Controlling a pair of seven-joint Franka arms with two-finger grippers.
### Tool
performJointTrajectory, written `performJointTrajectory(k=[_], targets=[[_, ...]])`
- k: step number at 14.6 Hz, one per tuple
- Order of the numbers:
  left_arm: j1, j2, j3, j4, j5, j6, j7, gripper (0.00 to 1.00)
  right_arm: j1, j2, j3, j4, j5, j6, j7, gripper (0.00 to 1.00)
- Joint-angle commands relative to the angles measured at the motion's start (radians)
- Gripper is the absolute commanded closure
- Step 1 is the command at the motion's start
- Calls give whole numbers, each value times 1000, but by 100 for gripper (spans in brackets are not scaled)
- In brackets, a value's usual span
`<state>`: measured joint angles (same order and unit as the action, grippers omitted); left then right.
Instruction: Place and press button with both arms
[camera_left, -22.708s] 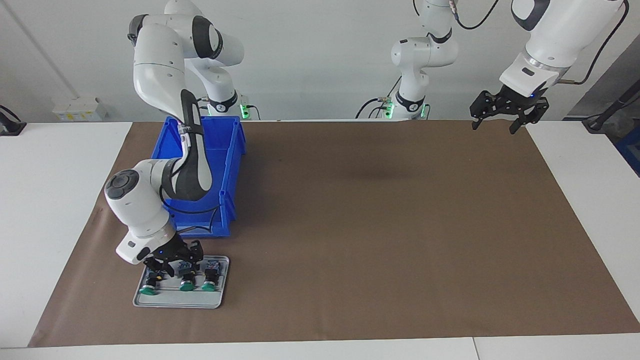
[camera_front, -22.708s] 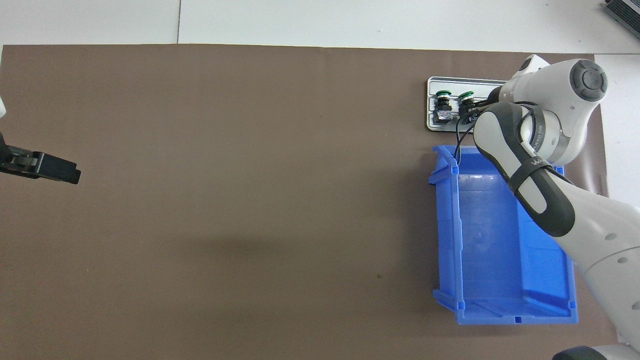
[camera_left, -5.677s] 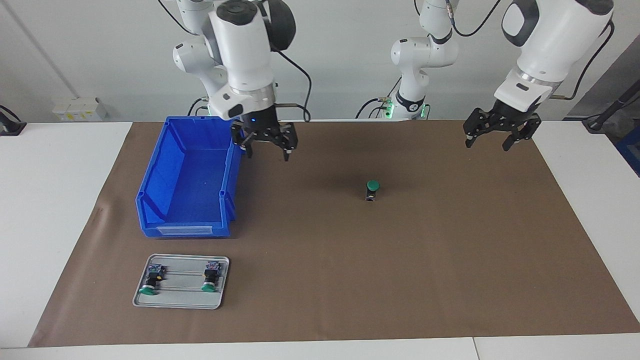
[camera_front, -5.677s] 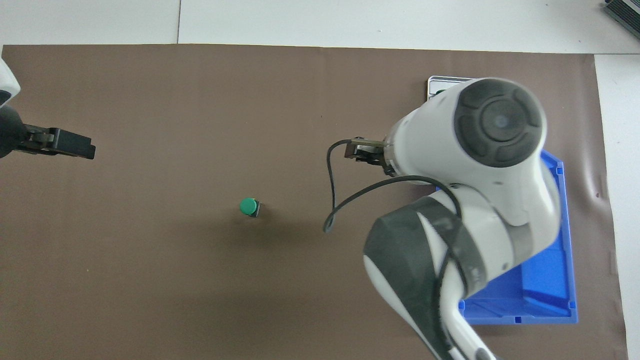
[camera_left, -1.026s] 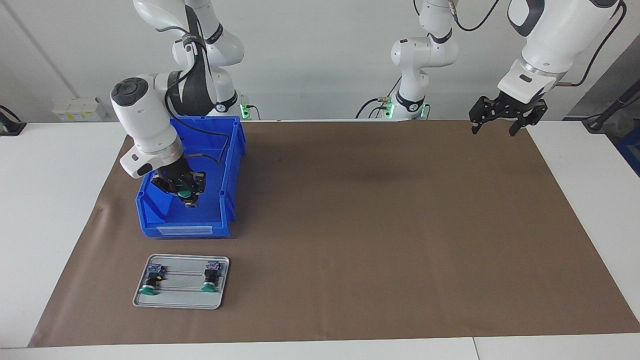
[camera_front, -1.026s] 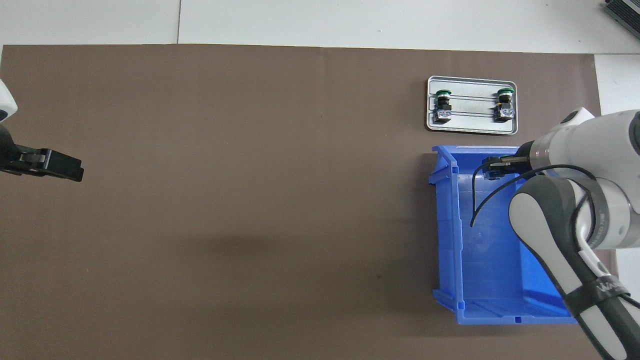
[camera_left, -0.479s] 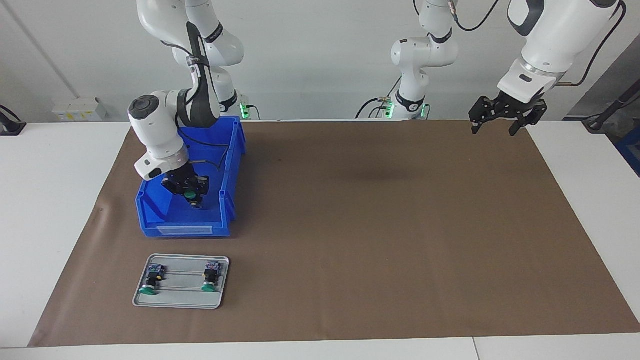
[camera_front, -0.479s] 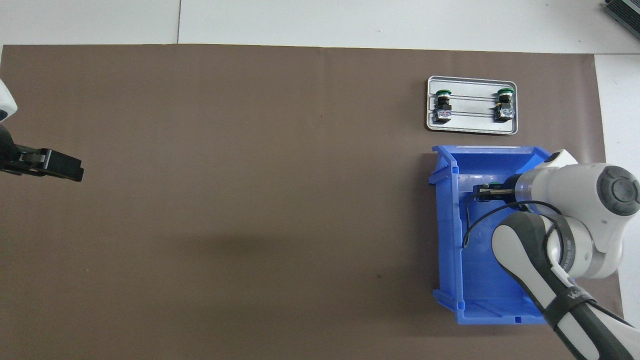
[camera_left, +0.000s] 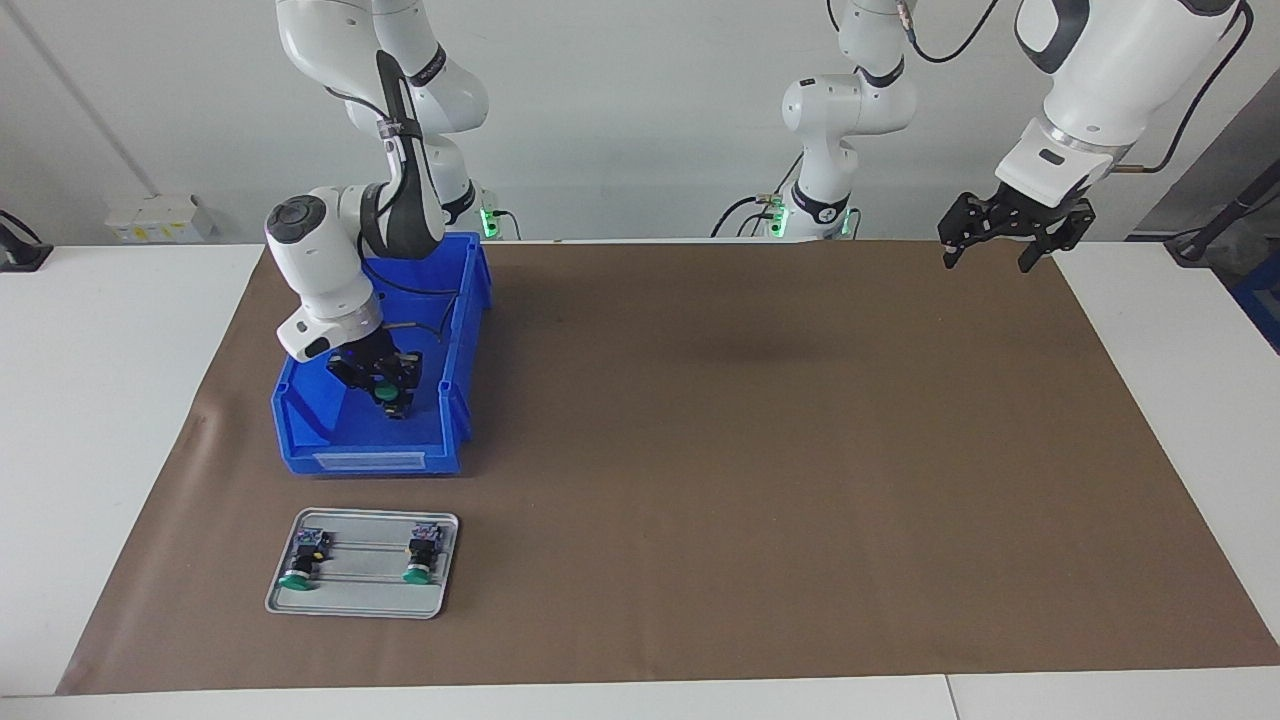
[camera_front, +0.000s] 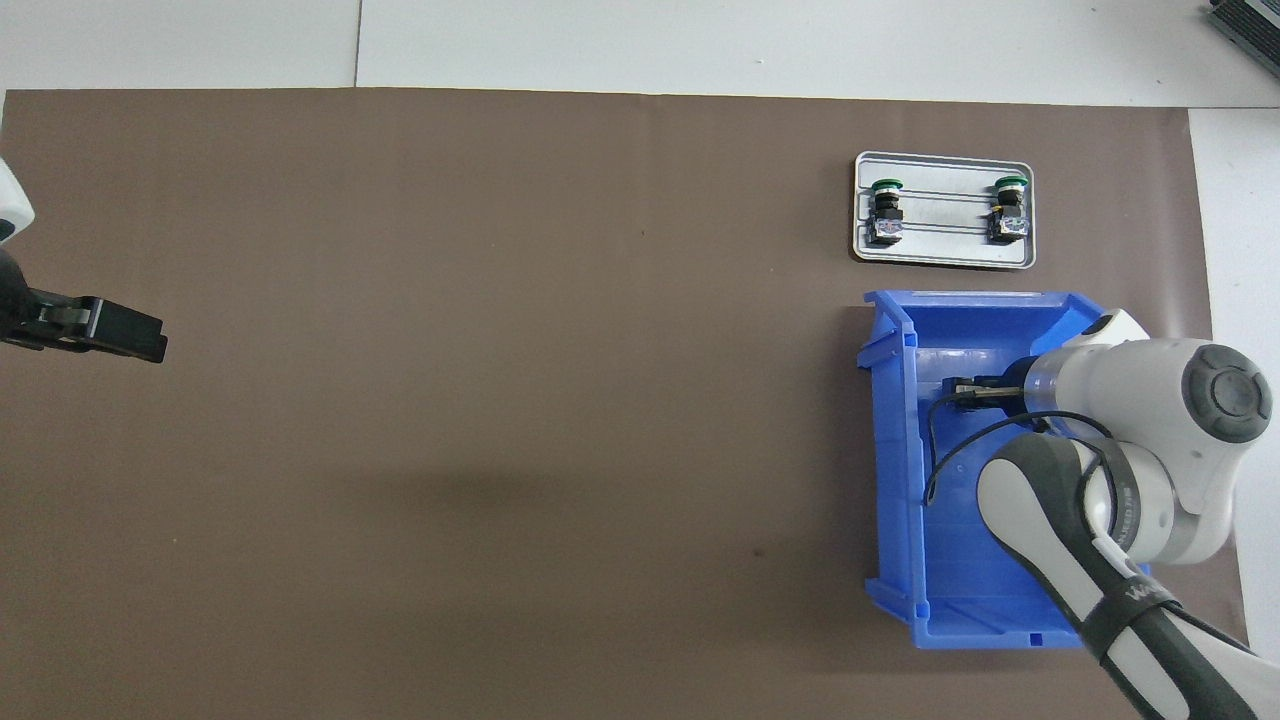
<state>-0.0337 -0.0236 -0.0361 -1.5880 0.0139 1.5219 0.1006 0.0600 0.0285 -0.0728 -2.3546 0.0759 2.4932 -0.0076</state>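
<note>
Facing view shows the right gripper (camera_left: 385, 387), clamped on the button (camera_left: 384, 393), now lower inside the blue bin (camera_left: 300, 425), so release looks close, while the left gripper (camera_left: 1008, 232) waits, fingers apart.

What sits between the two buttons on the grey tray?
Nothing: bare tray with two thin rails between the two buttons, clearest in the overhead view. A third button is in the right tool, over the blue bin.
</note>
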Motion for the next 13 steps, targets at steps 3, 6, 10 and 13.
performJointTrajectory(k=[3,6,10,13], targets=[[5,-30,-2,-33,18,0,5,0,-3,-21,10,30,35,10,-23,1],[6,-30,-2,-33,18,0,7,0,-3,-41,5,150,21,-116,-23,0],[5,-32,-2,-33,18,0,5,0,-15,-39,2,395,-40,-386,9,0],[5,-32,-2,-33,18,0,7,0,-22,-36,2,565,-65,-576,32,0]])
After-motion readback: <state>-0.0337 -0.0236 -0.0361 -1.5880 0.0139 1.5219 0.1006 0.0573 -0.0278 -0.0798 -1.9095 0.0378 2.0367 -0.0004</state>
